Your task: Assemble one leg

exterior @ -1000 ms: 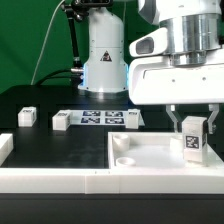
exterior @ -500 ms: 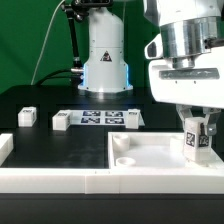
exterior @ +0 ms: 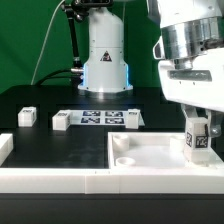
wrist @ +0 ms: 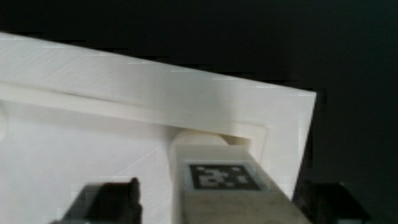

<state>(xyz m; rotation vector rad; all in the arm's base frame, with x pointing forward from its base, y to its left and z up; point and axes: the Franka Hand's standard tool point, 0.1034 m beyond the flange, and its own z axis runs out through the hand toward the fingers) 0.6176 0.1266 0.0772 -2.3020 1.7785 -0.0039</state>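
A robotics lab: a robot arm [exterior: 105, 55] stands on a black table [exterior: 45, 95] beside a marker board [exterior: 100, 118], green backdrop [exterior: 20, 35] behind

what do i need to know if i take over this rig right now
Gripper: shut on one leg, held upright.
Leg: standing in the tabletop's corner socket at the exterior view's right.
Three spare legs lie by the marker board.
Done: leg picked up and brought to the tabletop.
Left: probably finish screwing it into the corner socket, then release.
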